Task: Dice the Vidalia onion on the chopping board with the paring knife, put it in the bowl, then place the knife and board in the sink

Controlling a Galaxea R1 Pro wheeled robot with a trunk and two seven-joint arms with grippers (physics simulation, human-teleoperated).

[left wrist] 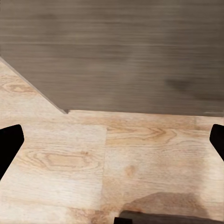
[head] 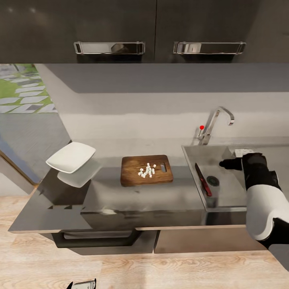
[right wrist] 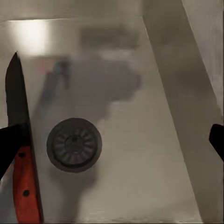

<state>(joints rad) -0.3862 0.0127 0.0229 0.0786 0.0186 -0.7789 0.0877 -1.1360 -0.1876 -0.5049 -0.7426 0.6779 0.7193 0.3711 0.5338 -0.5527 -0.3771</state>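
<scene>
Diced onion: small white cubes of Vidalia onion [head: 147,170] lie in a loose cluster on the small brown wooden chopping board [head: 132,178], near its handle-hole end; none show in the bowl, so dicing looks done and the transfer not
Paring knife: the short knife with red handle and dark blade [head: 203,179] lies in the grey steel sink [head: 233,192], by the wall nearest the board and just beside the round dark drain [head: 213,181]; the right wrist view shows it flat on the basin floor [right wrist: 21,154] next to the drain [right wrist: 73,144], so this placement appears finished, ahead of the onion transfer
Chopping board: sits flat on the glossy grey countertop [head: 104,196] between bowl and sink, not yet moved
Bowl: the shallow white rounded-square bowl [head: 71,157] rests at the counter's far left end, well apart from the board, and looks empty
Right gripper: the black right gripper [head: 230,163] hangs over the basin, apart from the knife; its fingers [right wrist: 217,140] sit wide at the wrist view's edges, spread and holding nothing
Left gripper: low by the wooden floor [left wrist: 70,163], its dark fingertips [left wrist: 9,140] far apart, spread and empty
Left to do: as judged, onion into bowl, then board into sink
</scene>
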